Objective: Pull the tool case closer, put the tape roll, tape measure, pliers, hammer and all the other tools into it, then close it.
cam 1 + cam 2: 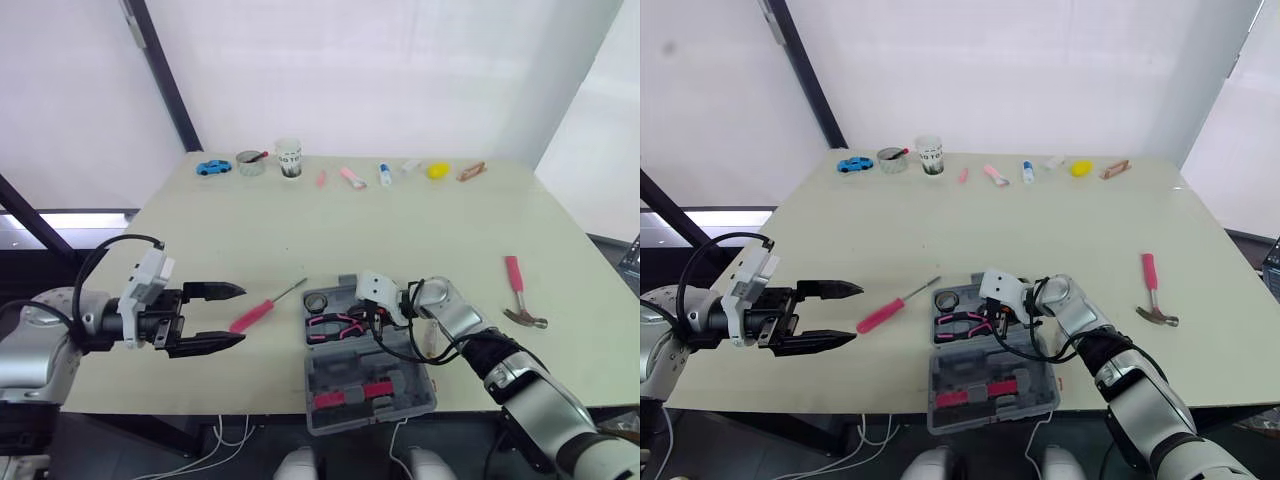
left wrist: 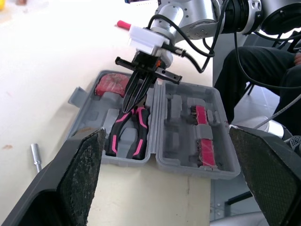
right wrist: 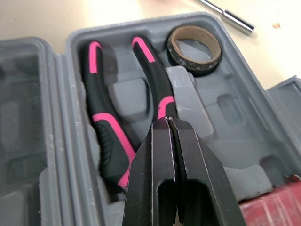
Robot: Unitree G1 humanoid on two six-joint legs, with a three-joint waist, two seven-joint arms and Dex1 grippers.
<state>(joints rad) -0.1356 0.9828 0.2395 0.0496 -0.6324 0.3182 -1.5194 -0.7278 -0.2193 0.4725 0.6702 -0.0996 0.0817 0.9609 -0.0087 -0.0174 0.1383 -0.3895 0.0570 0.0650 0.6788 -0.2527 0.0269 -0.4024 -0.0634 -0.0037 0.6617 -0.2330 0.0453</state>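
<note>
Fingers (image 3: 150, 165) of my right tool (image 3: 168, 123) are pressed flat together, and I see nothing caught between them. From its own wrist camera, the tips sit right over the pink-and-black pliers (image 3: 108, 136), which lie in their moulded slot in the tool case (image 1: 370, 415). The tape roll (image 3: 194, 44) rests in the neighbouring pocket, and something red (image 3: 273, 207) occupies the pocket at the tool's other side; I cannot tell what it is.

The left wrist camera gives me the side angle that the right one lacks. There the right tool points steeply down into the case, its tips at the pliers' head, and the lid half lies open flat with pink-strapped bits in it.

My left tool (image 1: 240, 315) sits at the lower left of the head views, spread wide and holding nothing, aimed toward the case.

The head views add the wider layout. The case lies open at bottom centre on the desk (image 1: 400, 230). A pink-handled screwdriver (image 1: 262, 310) lies just left of it. The hammer (image 1: 518, 290) lies well apart at the right. Small items line the top edge.
</note>
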